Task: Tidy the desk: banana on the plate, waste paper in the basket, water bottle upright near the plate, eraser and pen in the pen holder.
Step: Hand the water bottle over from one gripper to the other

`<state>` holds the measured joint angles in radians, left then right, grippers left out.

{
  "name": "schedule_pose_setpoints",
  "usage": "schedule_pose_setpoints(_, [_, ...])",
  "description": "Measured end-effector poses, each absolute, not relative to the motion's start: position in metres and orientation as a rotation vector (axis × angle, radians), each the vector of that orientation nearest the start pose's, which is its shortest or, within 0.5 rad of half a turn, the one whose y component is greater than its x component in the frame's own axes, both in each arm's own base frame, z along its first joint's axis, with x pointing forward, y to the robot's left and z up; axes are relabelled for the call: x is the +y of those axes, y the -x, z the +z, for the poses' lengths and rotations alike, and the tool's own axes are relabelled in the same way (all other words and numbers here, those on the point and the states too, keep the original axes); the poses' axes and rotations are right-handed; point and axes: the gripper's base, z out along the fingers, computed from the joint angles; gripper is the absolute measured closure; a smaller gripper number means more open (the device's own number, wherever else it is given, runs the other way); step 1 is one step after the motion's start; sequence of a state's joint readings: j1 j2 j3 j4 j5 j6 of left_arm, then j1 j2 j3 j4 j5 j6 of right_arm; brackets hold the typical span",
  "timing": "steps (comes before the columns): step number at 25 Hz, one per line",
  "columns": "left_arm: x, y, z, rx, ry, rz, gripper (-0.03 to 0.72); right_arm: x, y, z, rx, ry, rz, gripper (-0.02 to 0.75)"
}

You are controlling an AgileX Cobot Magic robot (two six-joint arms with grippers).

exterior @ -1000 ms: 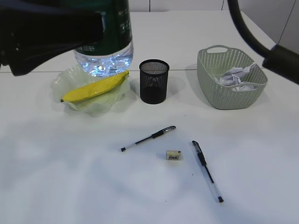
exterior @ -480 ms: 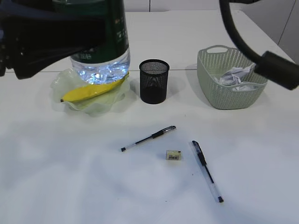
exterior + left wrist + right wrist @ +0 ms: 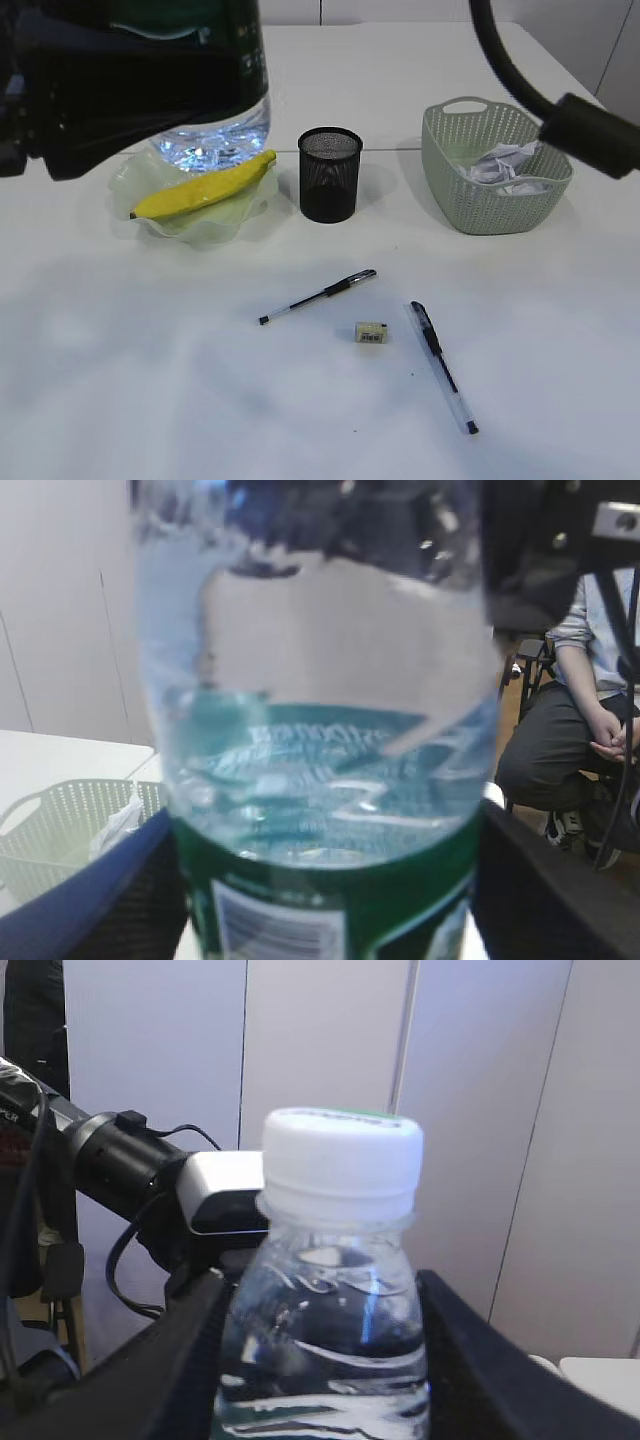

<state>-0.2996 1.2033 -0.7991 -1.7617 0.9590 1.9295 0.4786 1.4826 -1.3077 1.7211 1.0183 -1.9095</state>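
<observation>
The water bottle point(image 3: 215, 130), clear with a green label, hangs upright above the back of the green plate point(image 3: 125, 178). My left gripper point(image 3: 120, 90) is shut on its label band, as the left wrist view point(image 3: 325, 900) shows. My right gripper point(image 3: 320, 1360) is shut on the bottle's shoulder point(image 3: 330, 1310) under the white cap; its jaws are out of the exterior view. The banana point(image 3: 205, 187) lies on the plate. Crumpled paper point(image 3: 505, 165) is in the green basket point(image 3: 450, 195). Two pens point(image 3: 320, 296) point(image 3: 442, 366) and the eraser point(image 3: 372, 332) lie on the table in front of the black mesh pen holder point(image 3: 329, 175).
The right arm and its cable point(image 3: 590, 130) cross the top right above the basket. The basket point(image 3: 60, 820) also shows in the left wrist view. A seated person point(image 3: 570, 730) is behind the table. The table is white.
The bottle has barely moved over the plate. The right arm and its cable have also barely moved. The pens, eraser and banana have not moved.
</observation>
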Motion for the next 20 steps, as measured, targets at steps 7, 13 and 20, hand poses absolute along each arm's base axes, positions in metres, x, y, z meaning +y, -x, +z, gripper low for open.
schedule_pose_setpoints(7, [-0.1407,-0.2023,0.3387,1.385,-0.976,-0.953,0.099,0.2126,-0.2420,0.4157,1.063,1.172,1.061,0.354])
schedule_pose_setpoints(13, [-0.1412,-0.2020,0.3387,1.384,-0.978,-0.955,0.130,0.2151,-0.2398,0.4157,1.059,1.178,1.070,0.354])
schedule_pose_setpoints(20, [-0.1414,-0.2018,0.3387,1.383,-0.980,-0.954,0.183,0.2150,-0.2400,0.4166,1.057,1.177,1.067,0.354])
